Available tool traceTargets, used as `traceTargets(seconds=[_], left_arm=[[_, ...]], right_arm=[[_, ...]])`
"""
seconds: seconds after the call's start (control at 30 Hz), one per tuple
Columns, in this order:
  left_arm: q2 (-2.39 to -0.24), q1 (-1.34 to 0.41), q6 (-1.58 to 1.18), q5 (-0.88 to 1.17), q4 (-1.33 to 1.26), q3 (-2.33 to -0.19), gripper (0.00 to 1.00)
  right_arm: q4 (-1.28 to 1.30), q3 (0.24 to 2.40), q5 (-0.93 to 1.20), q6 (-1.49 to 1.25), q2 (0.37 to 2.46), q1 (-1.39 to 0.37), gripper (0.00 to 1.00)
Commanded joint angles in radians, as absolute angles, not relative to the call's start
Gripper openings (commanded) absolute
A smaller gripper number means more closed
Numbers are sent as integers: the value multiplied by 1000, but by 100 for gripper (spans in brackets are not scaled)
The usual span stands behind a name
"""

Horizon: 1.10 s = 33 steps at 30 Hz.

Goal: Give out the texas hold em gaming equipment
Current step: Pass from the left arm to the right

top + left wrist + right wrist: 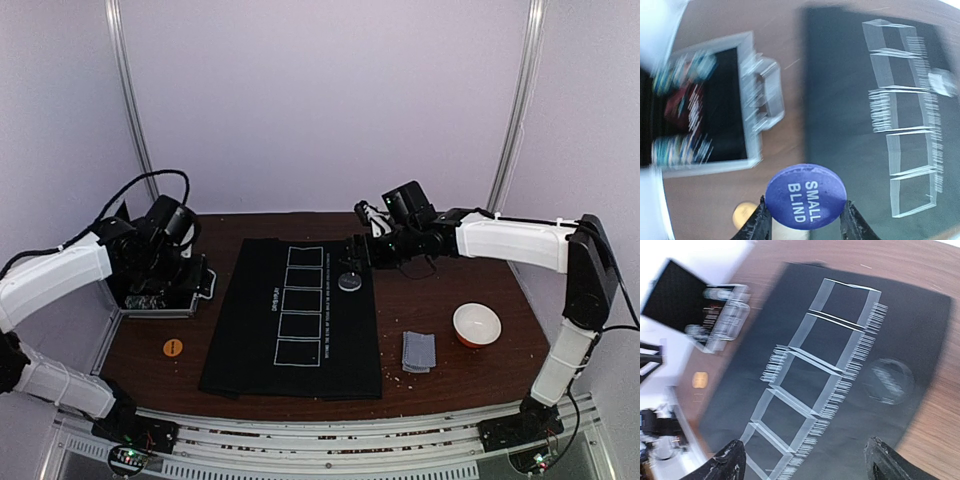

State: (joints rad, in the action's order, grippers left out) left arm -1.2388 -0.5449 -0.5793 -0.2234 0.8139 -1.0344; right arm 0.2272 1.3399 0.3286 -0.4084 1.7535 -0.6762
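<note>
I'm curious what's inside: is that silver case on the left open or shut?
Open. The left wrist view looks straight into the case: a black interior, with blurred chips along one side.

The top external camera looks down from above and behind both arm bases, far enough back to take in the whole brown wooden table (pixel 450 300). The left wrist camera peers past the left gripper (pixel 805 222), very close to the round purple disc (pixel 806 195) between its fingers. The right wrist camera looks down from higher, beyond the right gripper (pixel 805 465). All three views share the black cloth mat with white printed squares (pixel 290 320) (pixel 850 100) (pixel 840 365) and the silver-framed open case (pixel 160 290) (pixel 747 100) (pixel 720 315).
</note>
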Motion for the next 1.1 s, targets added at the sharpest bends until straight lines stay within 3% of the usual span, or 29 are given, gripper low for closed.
traceTargets(seconds=[0.0, 0.13, 0.27, 0.7, 0.87, 1.07], left_arm=[[-1329, -720, -359, -290, 727, -1162, 33], [-1401, -859, -224, -307, 679, -1224, 33], [-1418, -942, -151, -316, 602, -1233, 33], [-1368, -979, -108, -299, 466, -1197, 34], [-1367, -979, -105, -308, 462, -1193, 34], [-1379, -979, -105, -319, 462, -1187, 33]], right_arm=[[30, 1361, 565, -535, 1712, -711, 84], [-193, 1320, 673, -695, 1720, -741, 81], [-239, 1336, 688, -716, 1749, -782, 79], [-326, 1357, 686, -826, 1845, -838, 65], [-336, 1362, 701, -839, 1870, -847, 44], [-350, 1368, 728, -863, 1889, -848, 9]])
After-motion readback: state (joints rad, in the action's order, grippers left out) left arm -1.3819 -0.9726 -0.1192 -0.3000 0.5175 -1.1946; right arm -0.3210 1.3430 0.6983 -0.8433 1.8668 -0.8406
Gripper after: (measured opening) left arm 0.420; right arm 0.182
